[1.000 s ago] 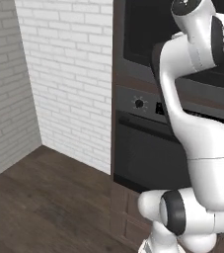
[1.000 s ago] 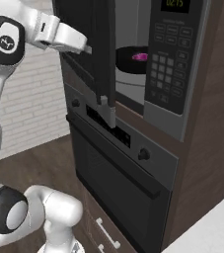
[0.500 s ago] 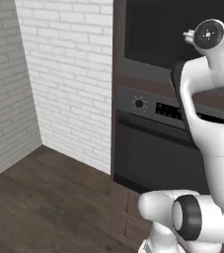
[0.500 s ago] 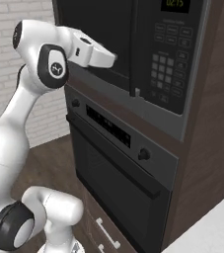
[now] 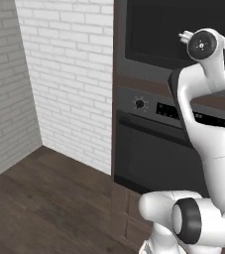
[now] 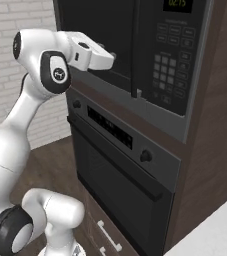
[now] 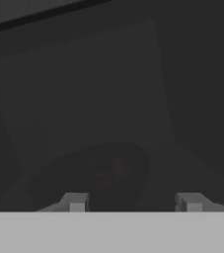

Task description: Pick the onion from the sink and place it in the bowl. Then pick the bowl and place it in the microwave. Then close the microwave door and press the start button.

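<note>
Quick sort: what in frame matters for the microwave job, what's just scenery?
Job:
- microwave
- microwave door, shut
- keypad with start button
- bowl, dimly seen through the glass
- tool, at the door, holding nothing

Scenery:
- oven
- brick wall
- wood floor

A white brick wall (image 5: 59, 74) meets a second one at a corner around 9 o'clock, above a dark wood floor (image 5: 39, 203). At 3 o'clock stands a dark brown cabinet (image 6: 212, 135) housing a black oven (image 6: 122, 170); light is even.
</note>
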